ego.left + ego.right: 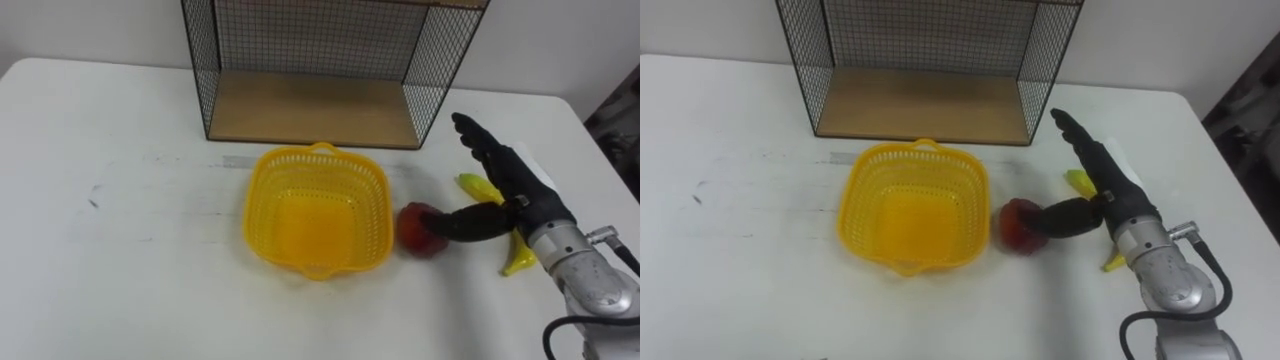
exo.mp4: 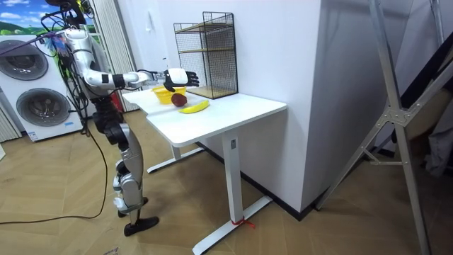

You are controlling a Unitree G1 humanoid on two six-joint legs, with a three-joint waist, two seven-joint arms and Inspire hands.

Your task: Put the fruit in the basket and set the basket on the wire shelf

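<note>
Right hand: you have the right hand point(image 1: 512, 186) low over the table's point(image 1: 120, 150) right side, nearest you. Its fingers are straight and together, pointing away toward the shelf, and the thumb is stretched sideways to the left, its tip against the apple. Nothing is clamped.
Apple: 1 red apple point(image 1: 418, 228) sits on the table, touching the thumb and just beside the basket's right rim, outside it.
Banana: 1 yellow banana point(image 1: 476, 185) lies on the table under the palm. One end shows left of the fingers and the other beside the wrist. You cannot tell whether the hand touches it.
Basket: the yellow basket point(image 1: 262, 203) stands upright mid-table, left of the apple, with its mouth up.
Basket contents: there is no fruit inside, and you see its bare yellow floor.
Wire shelf: the black wire shelf point(image 1: 310, 105) stands at the table's far edge, just beyond the basket. Its lower wooden board is bare, and the room view shows a 2nd board higher up.
Stance: the robot stands upright at the table's long side, on the room view's left, with washing machines point(image 2: 35, 106) behind it.
</note>
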